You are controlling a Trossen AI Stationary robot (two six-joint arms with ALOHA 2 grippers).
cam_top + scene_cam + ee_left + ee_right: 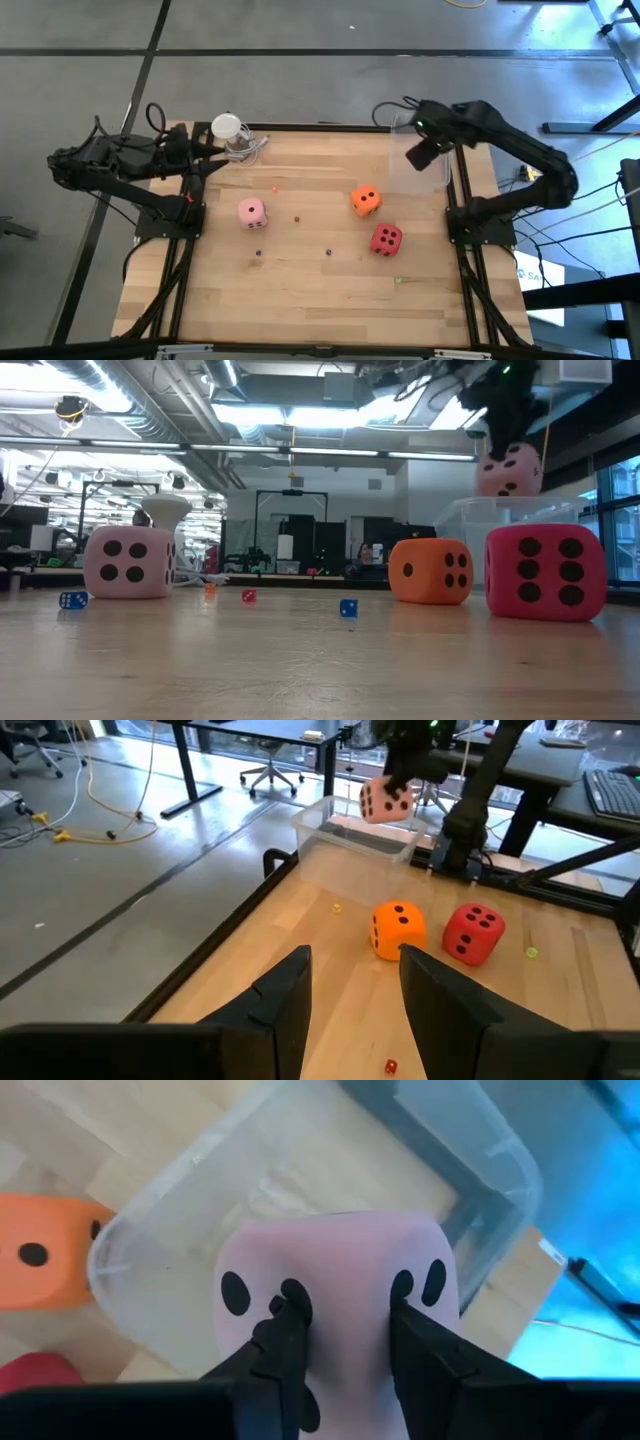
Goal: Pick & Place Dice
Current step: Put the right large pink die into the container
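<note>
High view: right pincer [420, 152] sits over the clear plastic bin [400, 165] at the far right corner of the worktop [300, 290]; the die it carries is hidden under the arm here. Pink die [251, 211] lies left of centre, orange die [365, 200] right of centre, red die [386, 239] just beside the orange one on the near side, not touching. Left pincer [215, 152] waits at the far left edge next to a white round-topped device [232, 130]. Low view: a second pink die [508, 470] hangs in the air above the bin [470, 520], clear of its rim, with the right arm coming down onto it from above. Orange die [430, 571] and red die [545, 572] rest on the worktop; the first pink die [129, 561] rests far to the other side. A few tiny dice lie scattered between them. Left wrist view: left pincer [355, 985] is partly open with nothing between its fingers; the orange die [399, 928] and red die [472, 932] lie ahead of it, the held pink die [384, 800] farther off above the bin [350, 825]. Right wrist view: right pincer [345, 1345] is clamped on the pink die [340, 1290], fingers pressing into its pip face, directly over the bin's open interior [180, 1250].
</note>
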